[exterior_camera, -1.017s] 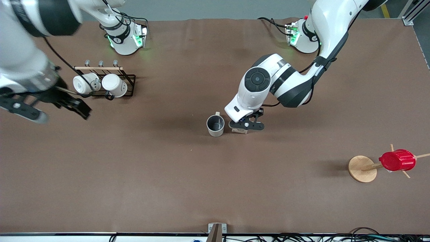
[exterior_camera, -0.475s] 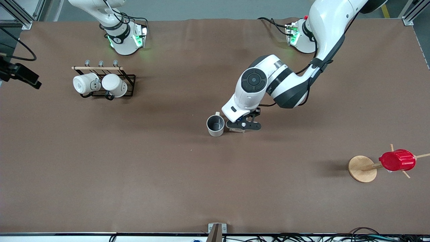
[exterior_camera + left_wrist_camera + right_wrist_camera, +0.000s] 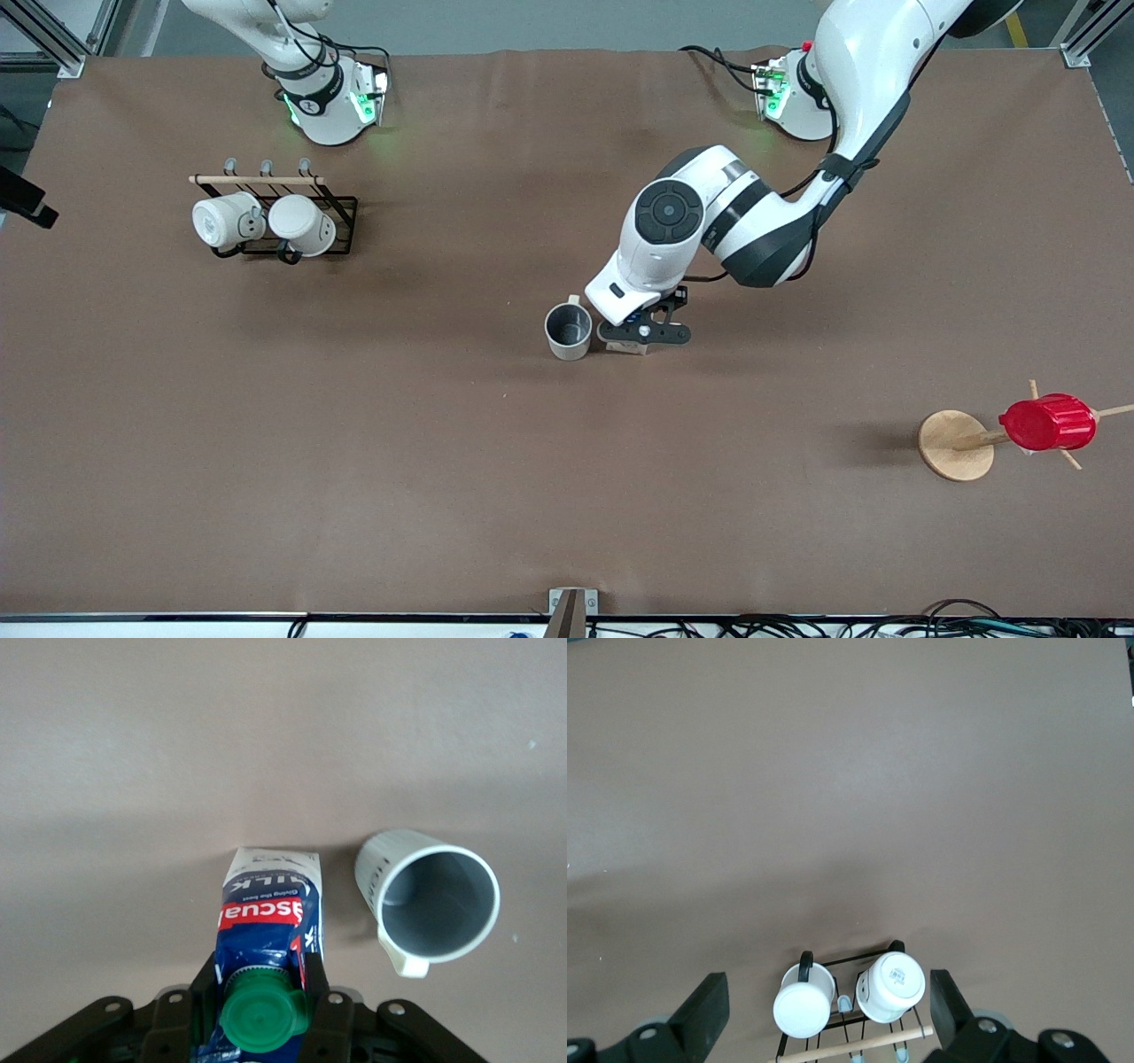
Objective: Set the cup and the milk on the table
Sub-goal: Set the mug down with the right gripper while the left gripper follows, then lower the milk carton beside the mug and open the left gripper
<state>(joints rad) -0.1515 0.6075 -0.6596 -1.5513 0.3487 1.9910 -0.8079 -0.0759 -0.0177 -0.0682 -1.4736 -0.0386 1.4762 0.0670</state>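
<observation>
Presently, items as seen, with clock bearings read on the front view, 12 o'clock toward the robots' bases:

1. Table (image 3: 443, 461): brown cloth top, bearing everything below.
2. Cup (image 3: 568, 330) (image 3: 431, 904): off-white with a dark grey inside. It stands upright on the cloth near the table's middle, mouth up, handle pointing to 12 o'clock.
3. Milk (image 3: 627, 346) (image 3: 268, 904): blue and white carton with a red label and green cap. It is upright just beside the cup at its 3 o'clock, a narrow gap between them. Its base is down at the cloth; whether it bears weight there cannot be told.
4. Left gripper (image 3: 644, 333) (image 3: 261, 983): directly over the milk, fingers (image 3: 314, 979) pinching the carton's top on either side, just under the cap.
5. Right gripper (image 3: 27, 206) (image 3: 824, 1019): raised at the table's 9 o'clock edge, at the right arm's end, fingers spread wide and holding nothing. This arm is still moving.
6. Wire rack (image 3: 292, 226): at the cup's 10 o'clock, well apart, carrying two white mugs (image 3: 221, 221) (image 3: 302, 224) on their sides.
7. Wooden stand (image 3: 954, 445): at the cup's 4 o'clock, well apart, toward the left arm's end, with a red ribbed cup (image 3: 1048, 423) on one peg.
</observation>
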